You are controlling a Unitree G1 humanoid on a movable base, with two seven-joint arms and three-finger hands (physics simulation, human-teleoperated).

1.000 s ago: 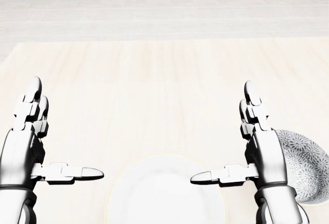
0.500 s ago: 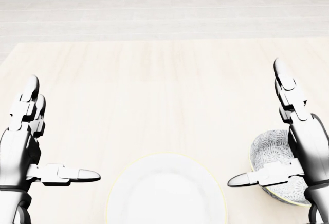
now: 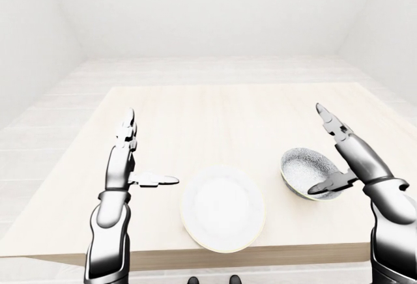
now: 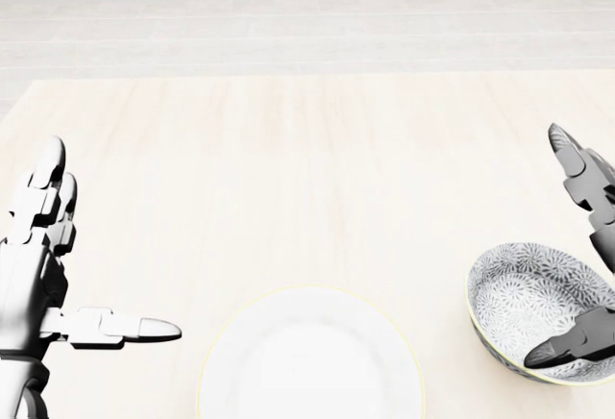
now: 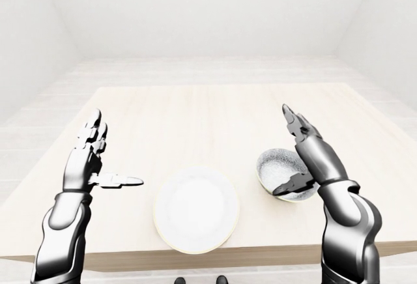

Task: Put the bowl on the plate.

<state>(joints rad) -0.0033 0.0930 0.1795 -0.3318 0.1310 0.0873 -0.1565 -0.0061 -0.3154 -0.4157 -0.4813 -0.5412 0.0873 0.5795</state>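
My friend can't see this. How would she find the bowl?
In the left-eye view, find the pale table. Near its bottom edge lies a white plate; the bowl sits right of it, by the right hand. Only it has a grey flowery pattern.

Plate (image 4: 309, 361) bottom, right hand (image 4: 601, 219) palm beyond head-view edges

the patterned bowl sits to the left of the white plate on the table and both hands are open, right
No, the side is wrong. In the head view the patterned bowl sits to the right of the white plate, apart from it, on the table. Both the left hand and the right hand are open.
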